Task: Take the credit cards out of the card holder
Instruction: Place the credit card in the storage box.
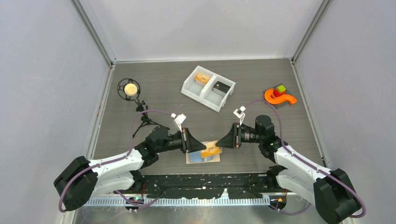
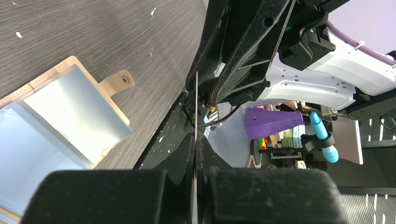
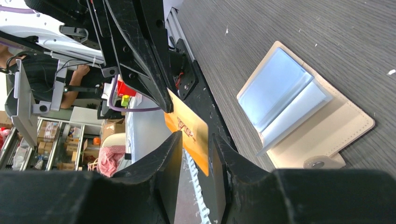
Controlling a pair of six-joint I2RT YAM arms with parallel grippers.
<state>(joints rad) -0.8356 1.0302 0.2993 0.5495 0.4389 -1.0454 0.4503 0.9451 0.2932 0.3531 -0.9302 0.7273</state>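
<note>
Left gripper (image 2: 196, 142) clenched on orange card (image 3: 189, 133); right gripper (image 3: 197, 147) straddles it, grip unclear.

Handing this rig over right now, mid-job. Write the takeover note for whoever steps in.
Left tool: shut on the orange card, held off the table.
Right tool: fingers either side of that card; clamped or not, unclear.
Card holder: open on the table below, visible pockets look empty.
White bin: tan item in one compartment, dark item in the other, probably cards.
To do: finish the handover, set this card down.
</note>
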